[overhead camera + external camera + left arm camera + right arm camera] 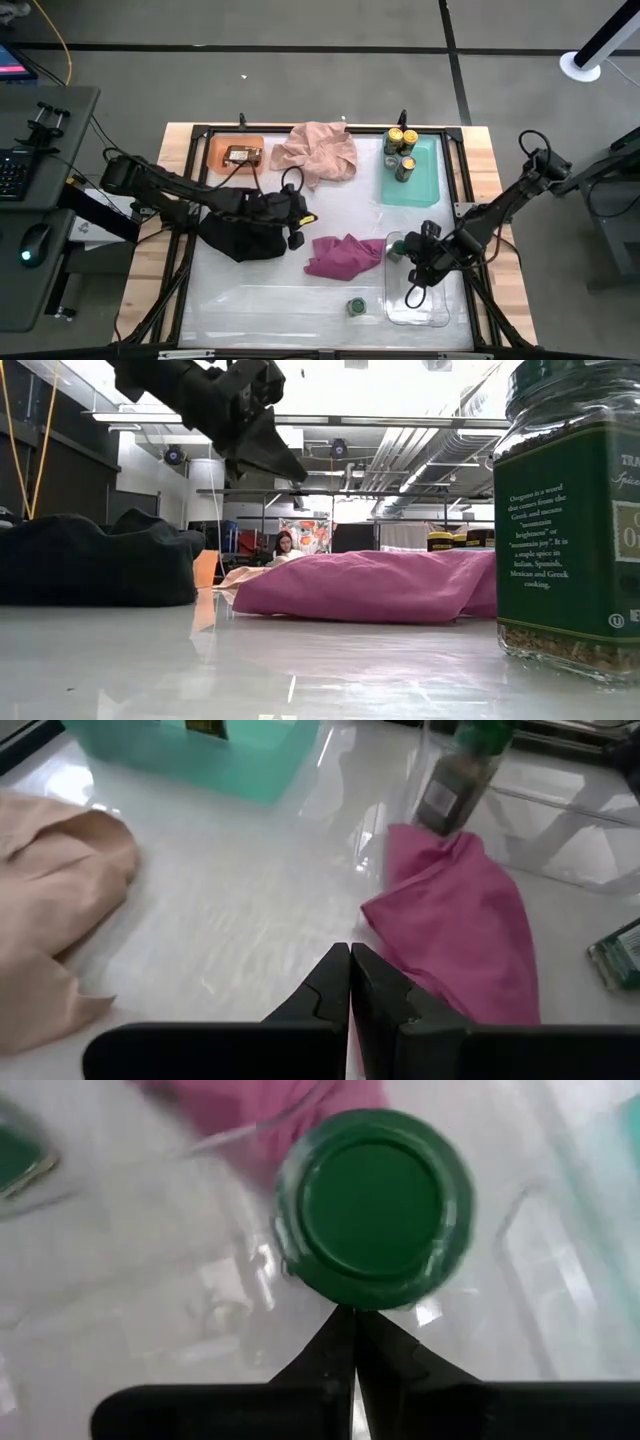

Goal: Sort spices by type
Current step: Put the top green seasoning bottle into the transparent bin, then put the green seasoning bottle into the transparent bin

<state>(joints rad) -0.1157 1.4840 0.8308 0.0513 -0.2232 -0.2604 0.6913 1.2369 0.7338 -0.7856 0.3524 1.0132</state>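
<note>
Near the front edge of the counter, standing alone: a loose green-lidded jar. Dark glass, green label with white print, dried herb showing at the bottom. Long axis vertical, lid up.

Inside the clear tray, at its far corner next to the magenta cloth: a second green-lidded jar. Also upright, round lid facing straight up.

Over that jar, tips just off the rim of its lid: the right pincer, pressed shut and holding nothing.

Counted:
- Two jars with green lids.
- Four jars in the teal tray at the far right. Two yellow-lidded jars side by side at the far end, upright, and just in front of them two more jars, one yellow-lidded, the other's lid colour hard to tell.
- One flat brown packet, lying flat in the orange tray at the far left, long side running left to right across the counter.
- Three cloths: the magenta one, the pink cloth between the orange and teal trays, and the black cloth under the left arm.
- Three trays.

Left pincer: closed and empty, well above bare counter between the black cloth and the magenta cloth, pointing towards the clear tray.
</note>
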